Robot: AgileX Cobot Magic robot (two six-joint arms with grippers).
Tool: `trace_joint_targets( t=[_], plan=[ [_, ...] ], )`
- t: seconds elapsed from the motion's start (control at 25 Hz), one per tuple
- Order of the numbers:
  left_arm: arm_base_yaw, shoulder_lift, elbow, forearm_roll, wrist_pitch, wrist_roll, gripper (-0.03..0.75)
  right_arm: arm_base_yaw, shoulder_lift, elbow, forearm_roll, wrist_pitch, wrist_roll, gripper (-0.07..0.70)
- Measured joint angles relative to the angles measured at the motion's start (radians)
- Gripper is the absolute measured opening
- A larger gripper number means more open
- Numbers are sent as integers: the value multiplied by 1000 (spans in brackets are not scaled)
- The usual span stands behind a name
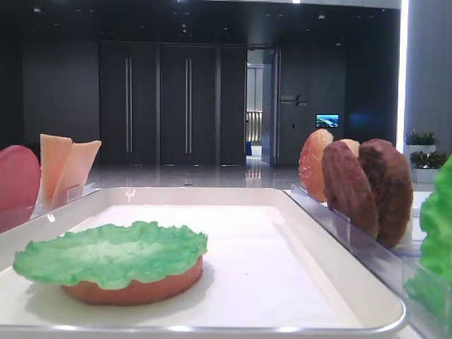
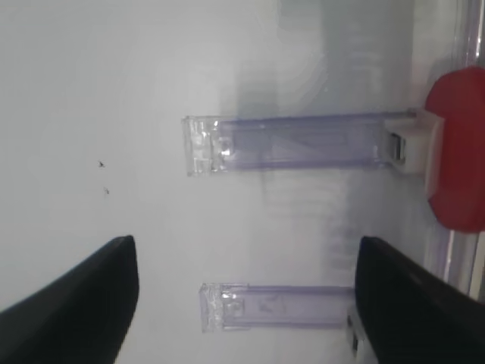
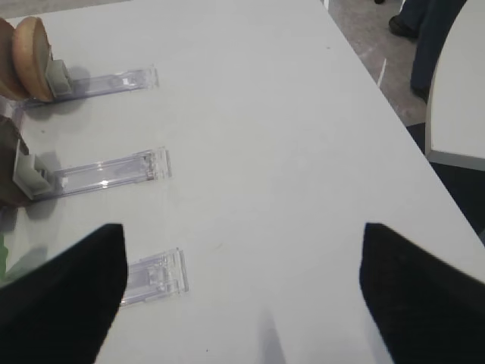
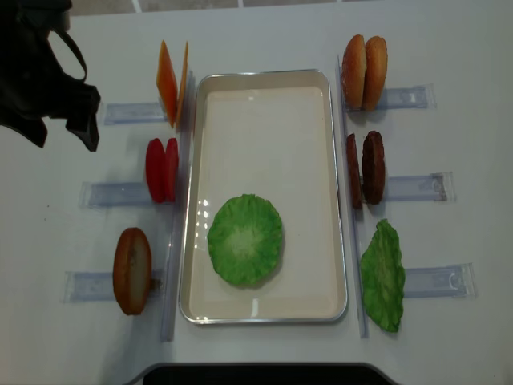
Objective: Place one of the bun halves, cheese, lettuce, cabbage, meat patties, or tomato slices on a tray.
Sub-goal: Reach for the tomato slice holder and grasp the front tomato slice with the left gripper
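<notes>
Currently, the left gripper [image 4: 80,112] is being held with jaws apart and empty near the table's far-left corner, just outboard of the upright tomato slices [image 4: 161,169] racked beside the tray [image 4: 195,200].

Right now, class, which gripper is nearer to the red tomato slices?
Left. The left gripper hovers open just up-left of the tomato slices. The right gripper is open over bare table beyond the racks on the opposite side of the tray.
</notes>
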State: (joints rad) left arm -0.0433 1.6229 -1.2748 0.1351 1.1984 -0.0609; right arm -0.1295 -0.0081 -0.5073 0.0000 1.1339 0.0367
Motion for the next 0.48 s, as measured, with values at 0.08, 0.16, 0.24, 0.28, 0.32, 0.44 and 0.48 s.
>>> trace_joint_targets(
  t=[0.08,0.16,0.24,0.28,0.32,0.44,0.48],
  plan=[
    [0,2,-3,0,-15,-62,692,0,0,0,0,0,0,591],
    [-13,3,-6,1,-20,-100,692,0,0,0,0,0,0,591],
    [-38,3,-7,0,-22,-136,692,0,0,0,0,0,0,591],
    [-55,3,-7,0,-26,-155,692,0,0,0,0,0,0,591],
    [-72,3,-7,0,-32,-178,692,0,0,0,0,0,0,591],
    [-131,3,-8,0,-51,-238,692,0,0,0,0,0,0,591],
    [-156,3,-8,0,-60,-256,692,0,0,0,0,0,0,591]
  ],
)
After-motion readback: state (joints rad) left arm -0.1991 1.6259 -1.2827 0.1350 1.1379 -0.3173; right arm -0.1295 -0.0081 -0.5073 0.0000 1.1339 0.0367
